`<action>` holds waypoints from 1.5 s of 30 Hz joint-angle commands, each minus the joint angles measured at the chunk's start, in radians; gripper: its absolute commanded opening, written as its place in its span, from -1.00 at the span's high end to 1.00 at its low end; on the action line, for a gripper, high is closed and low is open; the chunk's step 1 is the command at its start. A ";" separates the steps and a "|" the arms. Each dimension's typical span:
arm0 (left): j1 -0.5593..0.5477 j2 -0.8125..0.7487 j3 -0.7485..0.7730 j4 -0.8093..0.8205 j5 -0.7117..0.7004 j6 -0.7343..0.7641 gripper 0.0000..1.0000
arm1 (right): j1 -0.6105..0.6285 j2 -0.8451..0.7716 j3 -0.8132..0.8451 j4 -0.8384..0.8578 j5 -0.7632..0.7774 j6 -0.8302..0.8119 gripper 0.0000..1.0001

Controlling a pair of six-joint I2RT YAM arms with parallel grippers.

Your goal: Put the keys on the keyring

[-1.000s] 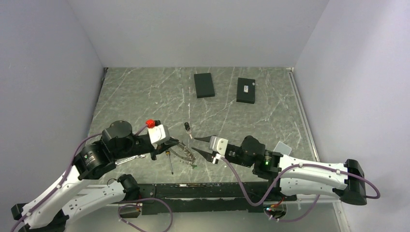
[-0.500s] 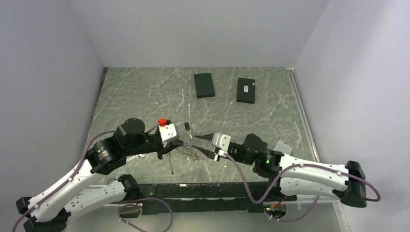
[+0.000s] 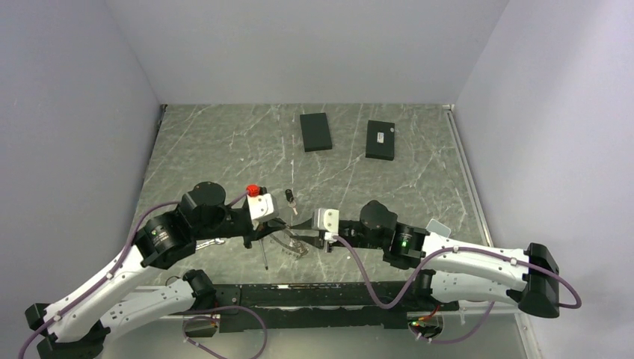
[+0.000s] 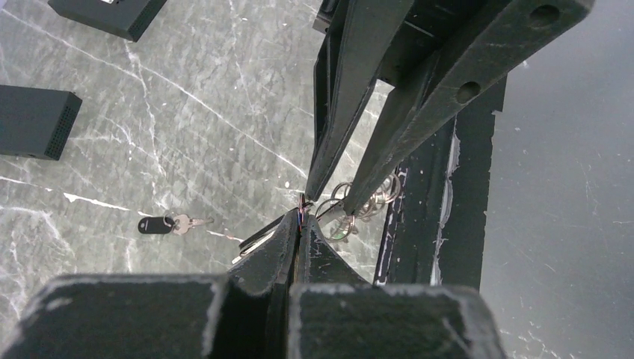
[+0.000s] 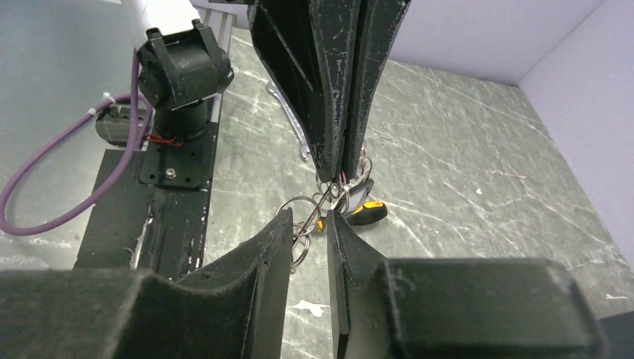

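My left gripper (image 3: 275, 224) is shut on the edge of the grey keyring (image 3: 288, 244) and holds it well above the table. In the left wrist view its fingertips (image 4: 300, 218) pinch the thin ring, with small loops (image 4: 351, 209) hanging past them. My right gripper (image 3: 308, 233) faces it from the right, jaws narrowly open with the ring's loops (image 5: 301, 217) between the fingertips (image 5: 282, 221). One key (image 3: 289, 198) with a black head lies on the table behind the grippers; it also shows in the left wrist view (image 4: 161, 224). The green tag is hidden.
A black-and-yellow screwdriver (image 3: 263, 254) lies under the left gripper, its handle (image 5: 368, 213) showing in the right wrist view. A silver wrench (image 3: 211, 242) lies to its left. Two black boxes (image 3: 315, 131) (image 3: 380, 140) sit at the back. The black base rail (image 3: 299, 293) runs along the near edge.
My right gripper has moved left to the keyring and narrowed its wide-open jaws around it. My left gripper moved right with the ring, then held still.
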 commanded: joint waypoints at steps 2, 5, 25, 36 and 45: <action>0.003 -0.017 0.047 0.027 0.049 0.016 1.00 | -0.014 -0.005 0.048 0.043 0.032 0.012 0.46; 0.002 -0.020 0.047 0.017 0.054 0.015 1.00 | -0.030 -0.034 0.025 0.090 0.069 0.030 0.44; 0.003 -0.018 0.044 0.033 0.021 0.016 1.00 | -0.079 -0.033 0.042 0.053 -0.098 0.080 0.37; 0.002 -0.014 0.033 0.058 0.036 0.008 1.00 | -0.082 0.031 0.072 0.051 -0.103 0.088 0.33; 0.003 -0.011 0.039 0.051 0.042 0.005 1.00 | -0.082 0.061 0.077 0.064 -0.074 0.083 0.36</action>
